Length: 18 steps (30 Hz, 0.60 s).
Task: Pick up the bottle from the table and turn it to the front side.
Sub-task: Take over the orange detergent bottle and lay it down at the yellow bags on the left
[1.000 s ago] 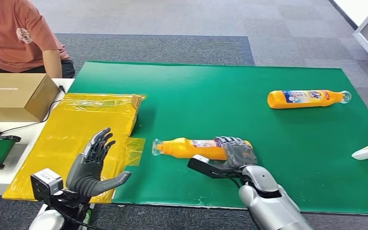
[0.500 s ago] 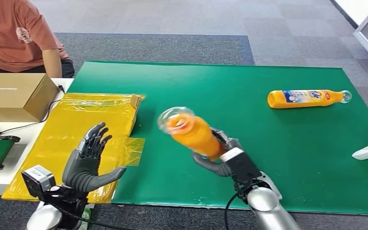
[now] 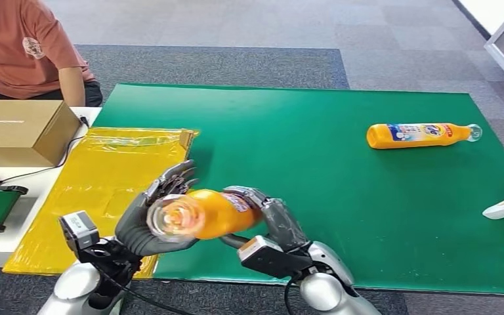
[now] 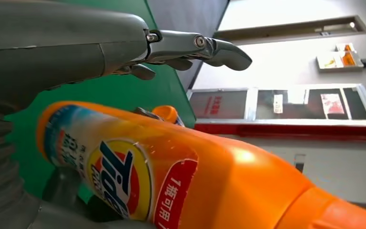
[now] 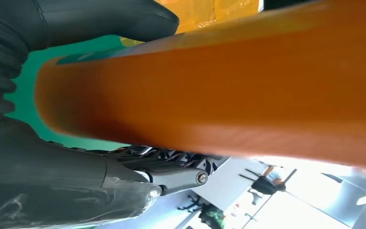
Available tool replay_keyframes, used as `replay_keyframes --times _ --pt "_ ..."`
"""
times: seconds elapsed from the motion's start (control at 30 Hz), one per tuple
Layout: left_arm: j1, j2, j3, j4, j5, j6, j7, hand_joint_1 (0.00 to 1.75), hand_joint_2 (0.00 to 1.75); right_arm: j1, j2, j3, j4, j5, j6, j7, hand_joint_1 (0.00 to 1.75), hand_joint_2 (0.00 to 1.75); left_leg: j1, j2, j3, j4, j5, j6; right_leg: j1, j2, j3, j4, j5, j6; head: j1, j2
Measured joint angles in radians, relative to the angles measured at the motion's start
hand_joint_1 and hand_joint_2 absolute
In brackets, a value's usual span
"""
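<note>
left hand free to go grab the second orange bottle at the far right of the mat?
Probably not. The left hand is cupped at the cap end of the held bottle, which the right hand grips. The second bottle lies far across the green mat, beyond the right arm.

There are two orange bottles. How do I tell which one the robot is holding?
Find the big green mat. At its near edge, the held bottle is up in the air between the right hand and left hand. The other bottle lies flat, far right.
</note>
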Motion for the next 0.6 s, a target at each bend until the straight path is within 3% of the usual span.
replay_keyframes --times 0.2,0.6 --pt "-0.075 0.026 -0.073 0.027 -0.046 -0.011 0.041 0.0 1.75 -0.023 0.0 0.059 0.034 0.02 -0.006 0.003 1.75 1.75 0.0 0.0 0.0 0.0 0.0 0.0 0.0 0.0 0.0 0.0 0.0 0.0 0.0 0.0" --pt "-0.224 0.111 -0.187 0.109 -0.194 -0.002 0.113 0.0 1.75 -0.073 -0.002 0.066 0.095 0.016 -0.005 0.05 1.75 1.75 0.0 0.0 0.0 0.0 0.0 0.0 0.0 0.0 0.0 0.0 0.0 0.0 0.0 0.0"
